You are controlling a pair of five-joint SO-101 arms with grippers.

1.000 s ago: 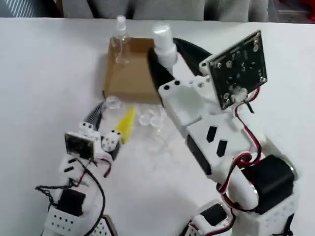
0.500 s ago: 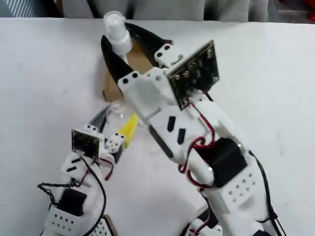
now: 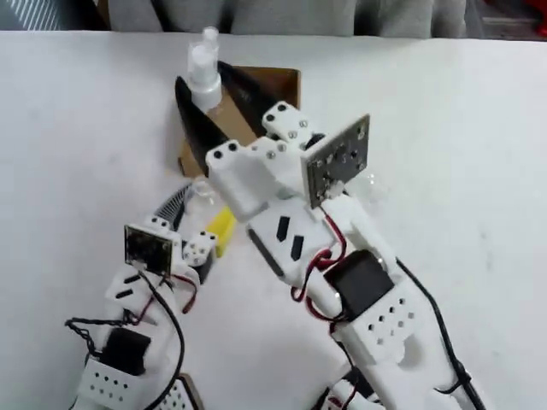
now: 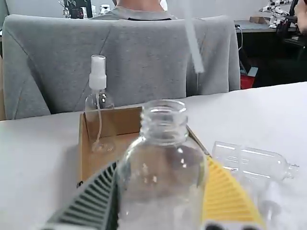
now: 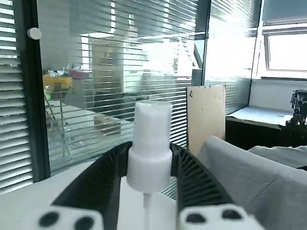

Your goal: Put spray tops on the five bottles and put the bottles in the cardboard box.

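Gripping spray top (image 5: 149, 143) in right hand (image 3: 203, 79), pinched between both black fingers, upper centre of high view at cardboard box (image 3: 273, 85) edge. Clenching left hand (image 3: 198, 213) on open bottle (image 4: 160, 163), just below-left of box. Noting capped bottle (image 4: 98, 103) upright in box, bare bottle (image 4: 249, 160) lying on table (image 3: 68, 128), right side of left wrist view.

Your right gripper (image 3: 205, 84) is stretched way out front, clamped on a spray top (image 5: 149, 143); your left gripper (image 3: 203, 201) sits low and closer in, squeezing a bottle (image 4: 162, 163).
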